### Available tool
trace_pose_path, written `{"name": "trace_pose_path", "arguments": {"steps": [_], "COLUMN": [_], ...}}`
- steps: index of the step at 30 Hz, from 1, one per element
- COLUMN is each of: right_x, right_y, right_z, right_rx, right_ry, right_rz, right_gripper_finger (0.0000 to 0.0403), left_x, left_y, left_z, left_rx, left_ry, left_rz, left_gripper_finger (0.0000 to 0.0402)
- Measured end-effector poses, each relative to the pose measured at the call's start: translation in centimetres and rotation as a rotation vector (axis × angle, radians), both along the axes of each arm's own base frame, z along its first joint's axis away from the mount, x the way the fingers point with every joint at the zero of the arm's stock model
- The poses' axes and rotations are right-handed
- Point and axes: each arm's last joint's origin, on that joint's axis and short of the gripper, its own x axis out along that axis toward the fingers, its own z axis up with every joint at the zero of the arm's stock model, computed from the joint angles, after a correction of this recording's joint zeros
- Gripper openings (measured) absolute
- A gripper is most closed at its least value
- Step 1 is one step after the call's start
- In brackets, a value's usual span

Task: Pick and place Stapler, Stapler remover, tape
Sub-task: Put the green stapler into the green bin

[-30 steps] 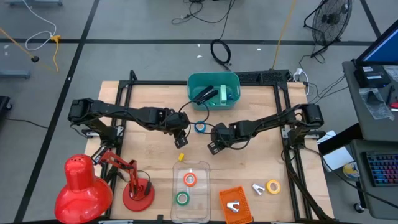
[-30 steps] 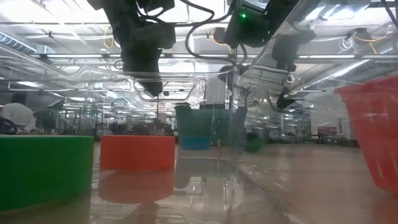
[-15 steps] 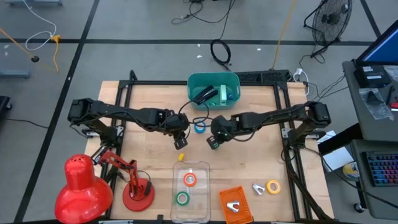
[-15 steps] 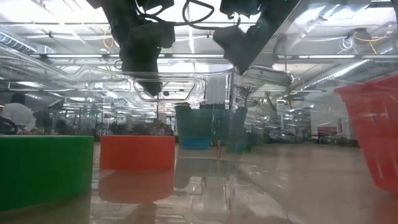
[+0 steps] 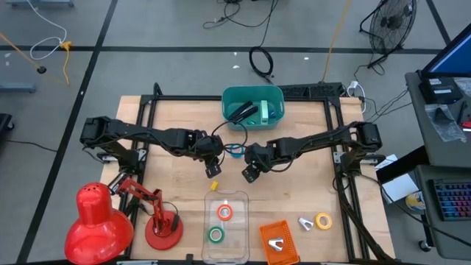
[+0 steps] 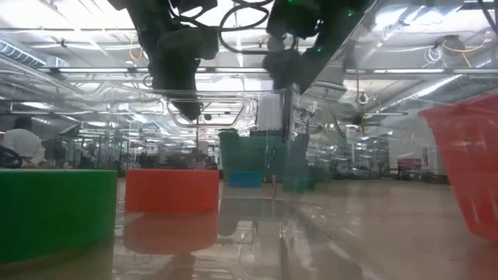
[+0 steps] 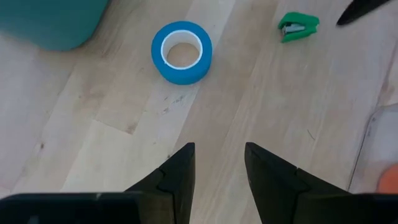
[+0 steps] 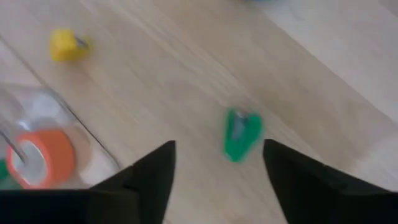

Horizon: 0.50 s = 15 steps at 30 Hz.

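Note:
A small green stapler remover (image 8: 241, 134) lies on the wooden table under my right gripper (image 8: 219, 146). The gripper's fingers stand open on either side of it and touch nothing. My right gripper (image 5: 249, 175) hovers mid-table. My left gripper (image 5: 213, 168) hovers beside it, open and empty (image 7: 219, 149). A blue tape roll (image 7: 181, 52) lies flat just beyond it, also seen from above (image 5: 235, 151). Orange tape (image 5: 224, 212) and green tape (image 5: 215, 235) lie in a clear tray (image 5: 239, 197). Yellow tape (image 5: 323, 220) lies near the table's front right. A dark stapler (image 5: 243, 112) lies in the teal bin (image 5: 254, 93).
A small yellow piece (image 5: 214, 185) lies on the table between the grippers and the clear tray. An orange basket (image 5: 278, 243) stands at the near edge. A red desk lamp (image 5: 99, 221) fills the near left corner. A dark frame (image 5: 147, 110) borders the table.
My right gripper has gone a little toward the table's left edge and, in the low view, has risen. My left arm has kept still.

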Motion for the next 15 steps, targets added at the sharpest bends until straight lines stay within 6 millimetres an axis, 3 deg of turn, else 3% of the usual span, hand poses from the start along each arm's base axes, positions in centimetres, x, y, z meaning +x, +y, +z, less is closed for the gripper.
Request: {"name": "trace_pose_path", "arguments": {"steps": [6,15], "right_x": [0.4,1.4], "right_y": [0.0,0.5], "right_z": [-1.3,-3.7], "right_rx": [0.003,-0.010], "right_ry": [0.031,0.052], "right_rz": [-0.014,0.017], "right_gripper_finger": [0.0296,0.0284], "left_x": [-0.1,-0.1], "left_y": [-0.5,-1.3], "left_z": [-0.1,-0.1], "left_rx": [-0.002,-0.009], "left_ry": [0.014,0.004], "left_rz": [-0.013,-0.025], "left_gripper_finger": [0.0140,0.0140]}}
